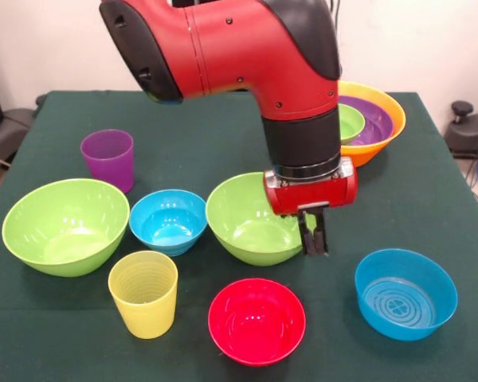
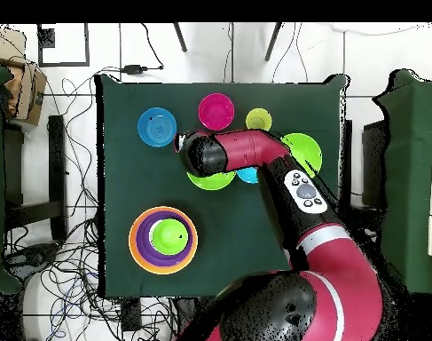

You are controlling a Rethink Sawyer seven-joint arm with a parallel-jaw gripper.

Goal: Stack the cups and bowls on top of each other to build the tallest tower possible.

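The tower at the back right is an orange bowl holding a shallow purple bowl and a small green bowl; from overhead the tower is at the lower left. My gripper is down at the right rim of the middle green bowl, fingers pinched together just outside that rim. Loose on the cloth are a purple cup, a ribbed yellow cup, a large green bowl, a small blue bowl, a pink-red bowl and a blue bowl.
The green cloth table has open space between the purple cup and the tower. The arm hides the purple cup in the overhead view. Cables and chairs surround the table on the floor.
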